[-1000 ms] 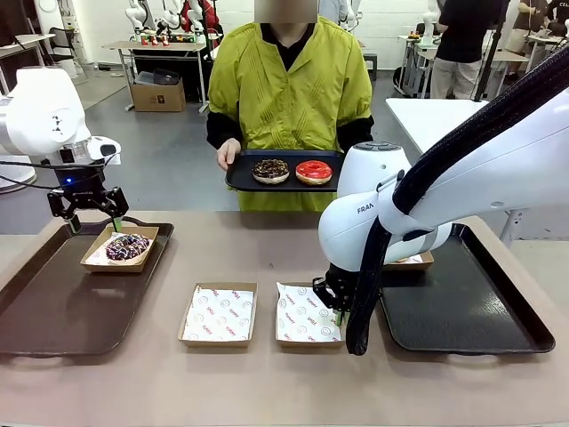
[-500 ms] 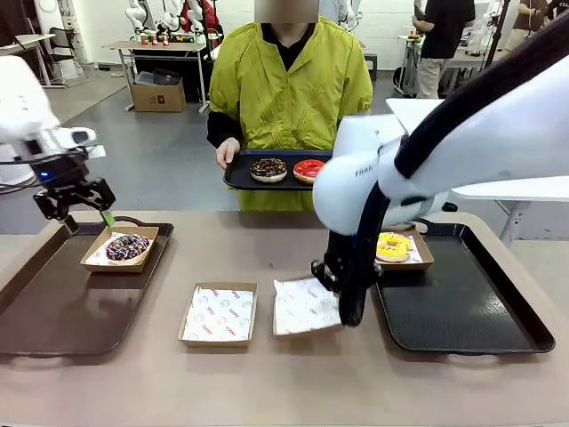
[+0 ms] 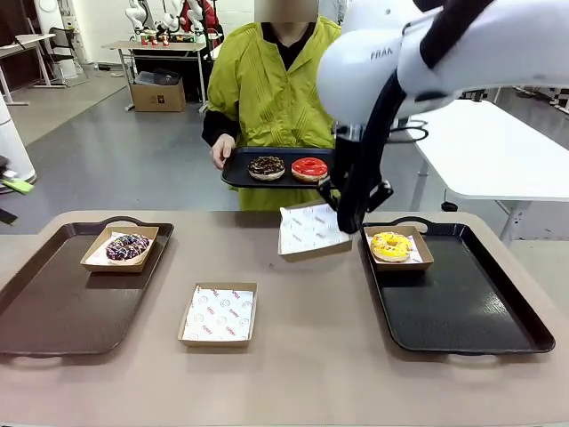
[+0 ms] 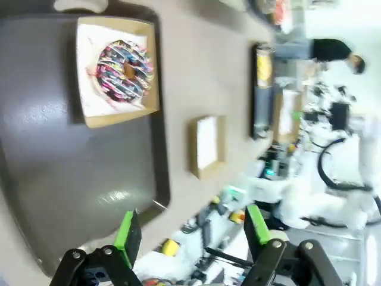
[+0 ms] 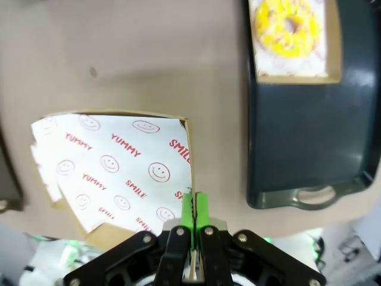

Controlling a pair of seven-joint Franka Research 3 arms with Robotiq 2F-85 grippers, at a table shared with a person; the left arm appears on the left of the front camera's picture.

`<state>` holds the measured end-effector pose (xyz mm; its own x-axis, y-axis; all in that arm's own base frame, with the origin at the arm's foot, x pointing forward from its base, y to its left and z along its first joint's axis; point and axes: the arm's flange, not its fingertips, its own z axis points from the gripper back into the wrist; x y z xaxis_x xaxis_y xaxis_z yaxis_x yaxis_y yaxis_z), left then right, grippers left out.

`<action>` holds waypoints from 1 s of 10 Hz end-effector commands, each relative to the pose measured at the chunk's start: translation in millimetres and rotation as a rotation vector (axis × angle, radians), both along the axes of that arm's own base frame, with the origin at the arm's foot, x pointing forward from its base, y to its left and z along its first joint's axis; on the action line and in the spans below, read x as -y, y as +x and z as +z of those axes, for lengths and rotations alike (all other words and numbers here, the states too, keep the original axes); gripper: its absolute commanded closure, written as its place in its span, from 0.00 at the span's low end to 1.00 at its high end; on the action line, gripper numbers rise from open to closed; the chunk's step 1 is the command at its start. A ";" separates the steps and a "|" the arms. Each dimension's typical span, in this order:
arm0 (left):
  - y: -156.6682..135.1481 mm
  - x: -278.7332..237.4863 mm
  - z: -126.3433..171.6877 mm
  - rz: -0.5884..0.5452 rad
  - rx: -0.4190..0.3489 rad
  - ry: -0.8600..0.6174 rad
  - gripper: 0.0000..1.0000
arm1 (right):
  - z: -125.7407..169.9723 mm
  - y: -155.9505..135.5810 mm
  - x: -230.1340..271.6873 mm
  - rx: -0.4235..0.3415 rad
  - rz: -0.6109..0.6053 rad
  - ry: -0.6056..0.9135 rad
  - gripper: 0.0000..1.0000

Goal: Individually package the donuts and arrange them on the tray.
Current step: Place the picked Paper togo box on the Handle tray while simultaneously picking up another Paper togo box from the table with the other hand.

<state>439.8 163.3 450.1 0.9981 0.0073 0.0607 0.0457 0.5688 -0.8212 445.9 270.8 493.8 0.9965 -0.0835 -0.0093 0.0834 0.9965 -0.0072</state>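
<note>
right end effector [image 5: 193,205]: pinching box [image 5: 113,173] rim, off the bench [image 5: 149,53] (yellow donut [image 5: 290,24] beyond)
left end effector [image 4: 191,229]: fingers spread, purple donut [image 4: 125,70] ahead

A robotics lab: a white robot arm [image 3: 444,44] reaches over a tan surface [image 3: 311,374]. Behind it lie an open grey floor [image 3: 116,151], work tables [image 3: 120,44], a cardboard box [image 3: 158,95] and a wide white table [image 3: 498,151].

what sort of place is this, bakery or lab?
Probably a lab or workshop, not a bakery: bare grey floor, a cardboard box under a far workbench, a plain white table alongside.
</note>
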 end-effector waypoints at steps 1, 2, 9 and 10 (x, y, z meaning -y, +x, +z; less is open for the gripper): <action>-10.4 -23.4 -9.5 0.057 -0.005 -0.159 0.09 | 0.8 37.3 -15.6 -0.043 -0.029 -0.036 1.00; -18.7 -37.3 -13.7 0.078 0.003 -0.239 0.09 | 1.2 51.6 -19.4 -0.057 -0.019 -0.044 1.00; -44.3 -74.1 -32.3 0.190 0.018 -0.261 0.09 | -10.7 104.1 -21.9 -0.048 -0.001 -0.078 1.00; -43.7 -76.2 -29.5 0.173 -0.024 -0.293 0.09 | -3.5 94.0 -17.1 -0.058 -0.009 -0.001 1.00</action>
<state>397.4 240.9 420.0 0.9798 0.1999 0.0118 -0.0533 0.3171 -0.9469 544.0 289.0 484.3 0.9939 -0.0873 -0.0670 0.0854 0.9959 -0.0301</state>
